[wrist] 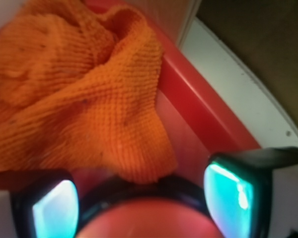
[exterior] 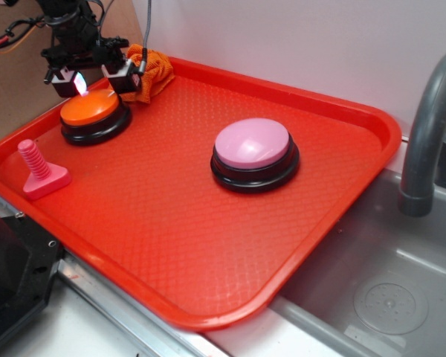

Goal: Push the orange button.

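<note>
You have the red tray (exterior: 312, 216) as your landmark; it sits beside a grey sink basin (exterior: 386, 297), with a grey faucet (exterior: 427, 126) rising past its right edge. Near the tray's middle sits the pink button (exterior: 253, 152) on its black base, well apart from everything else. The orange button (exterior: 93, 115) sits toward the tray's back left corner, its domed top on a black ring; in the wrist view you see it (wrist: 144, 220) low between the fingers. Just behind it, in the tray's far corner against the rim, lies the crumpled orange cloth (exterior: 149, 71), filling most of the wrist view (wrist: 74, 94). Your gripper (exterior: 91, 78) hovers over the orange button's back edge, its jaws spread apart and grasping nothing; whether the tips touch the dome, you cannot tell. The fingers (wrist: 233, 191) glow teal in the wrist view. At the tray's left edge stands a small pink screw-shaped peg (exterior: 41, 172) on a flat base.
</note>
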Available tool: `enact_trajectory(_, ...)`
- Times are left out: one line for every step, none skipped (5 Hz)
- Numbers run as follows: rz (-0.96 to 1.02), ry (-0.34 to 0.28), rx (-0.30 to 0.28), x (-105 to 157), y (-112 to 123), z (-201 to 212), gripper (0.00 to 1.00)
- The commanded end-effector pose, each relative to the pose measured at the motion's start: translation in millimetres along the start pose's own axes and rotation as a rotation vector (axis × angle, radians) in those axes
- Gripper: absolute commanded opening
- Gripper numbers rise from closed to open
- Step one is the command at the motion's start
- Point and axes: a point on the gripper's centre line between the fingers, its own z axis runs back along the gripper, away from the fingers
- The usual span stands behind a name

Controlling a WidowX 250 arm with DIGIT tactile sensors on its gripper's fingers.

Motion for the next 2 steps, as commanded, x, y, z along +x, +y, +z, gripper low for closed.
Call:
enact_trajectory(-0.076,-0.077,-0.053,-17,-4,35,1.00)
enact_trajectory(-0.087,-0.085,-0.073,-21,-9,50,1.00)
